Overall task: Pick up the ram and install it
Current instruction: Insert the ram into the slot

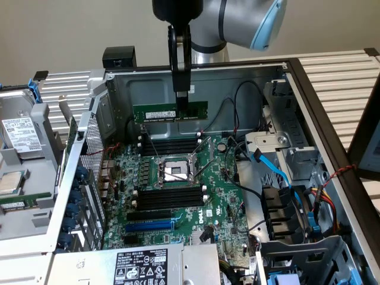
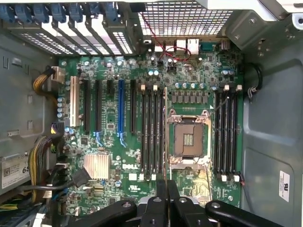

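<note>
The ram (image 1: 155, 112), a long green stick with a white label, hangs level in the air inside the open computer case, above the far end of the motherboard (image 1: 222, 205). My gripper (image 1: 182, 102) comes straight down from above and is shut on the ram's top edge near its middle. In the wrist view the ram (image 2: 164, 137) shows edge-on as a thin line between my fingers (image 2: 160, 196), over the strip between a bank of black memory slots (image 2: 150, 135) and the CPU socket (image 2: 189, 139).
Two banks of black memory slots (image 1: 169, 144) (image 1: 172, 196) flank the CPU socket (image 1: 172, 171). A blue expansion slot (image 1: 151, 225) lies nearer the front. Cables and blue drive connectors (image 1: 279, 172) crowd the exterior view's right. The case walls (image 1: 237, 83) enclose the board.
</note>
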### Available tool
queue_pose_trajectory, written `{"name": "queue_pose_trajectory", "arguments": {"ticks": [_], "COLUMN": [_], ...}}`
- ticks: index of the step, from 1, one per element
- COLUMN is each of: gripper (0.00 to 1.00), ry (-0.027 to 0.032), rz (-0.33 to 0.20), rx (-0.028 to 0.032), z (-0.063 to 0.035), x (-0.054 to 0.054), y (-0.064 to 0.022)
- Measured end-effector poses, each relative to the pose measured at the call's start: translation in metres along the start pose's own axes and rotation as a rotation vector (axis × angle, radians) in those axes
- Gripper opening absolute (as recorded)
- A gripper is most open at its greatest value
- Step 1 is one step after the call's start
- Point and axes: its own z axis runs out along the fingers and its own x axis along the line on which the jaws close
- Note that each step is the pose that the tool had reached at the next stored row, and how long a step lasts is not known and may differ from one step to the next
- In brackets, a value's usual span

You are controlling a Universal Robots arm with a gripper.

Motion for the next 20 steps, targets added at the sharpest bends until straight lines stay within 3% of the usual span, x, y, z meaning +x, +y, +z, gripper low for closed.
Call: {"name": "queue_pose_trajectory", "arguments": {"ticks": [4,9,20], "gripper": [0.12,0.12,0.12], "ry": [0.0021,0.0019,0.0022], "rz": [0.009,0.017,0.026], "rx": [-0.0005,-0.0008,-0.0014], "z": [0.019,0.0255,0.0455], "x": [0.003,0.012,0.011], "y": [0.0071,0.0068,0.0059]}}
